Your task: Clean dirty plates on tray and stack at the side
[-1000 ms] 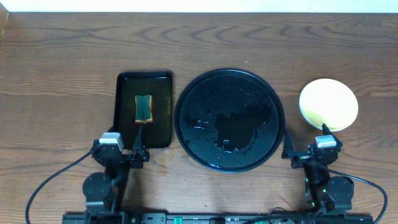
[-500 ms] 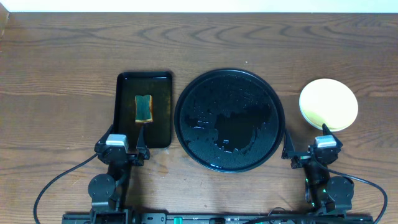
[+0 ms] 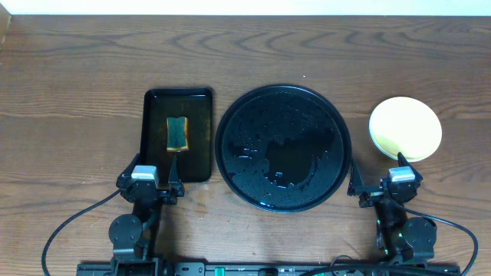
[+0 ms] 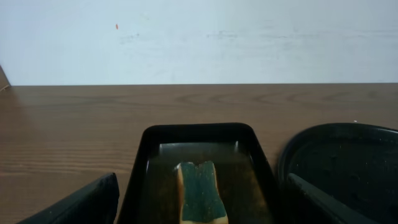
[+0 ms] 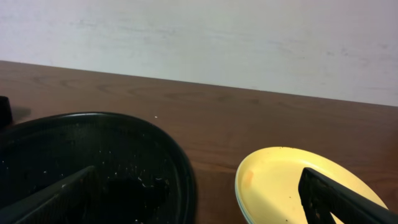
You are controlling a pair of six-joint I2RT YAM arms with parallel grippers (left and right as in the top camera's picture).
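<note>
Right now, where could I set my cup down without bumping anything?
Bare wood lies left of the rectangular tray and in the wide strip behind both trays. The round tray looks wet. The front is crowded: left pincer, right pincer, trays and plates sit close.

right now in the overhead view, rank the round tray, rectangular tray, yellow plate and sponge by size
1. round tray
2. rectangular tray
3. yellow plate
4. sponge

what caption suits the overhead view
Round glossy black tray holds no plates; pale yellow round plastic plate sits to its right.
</note>
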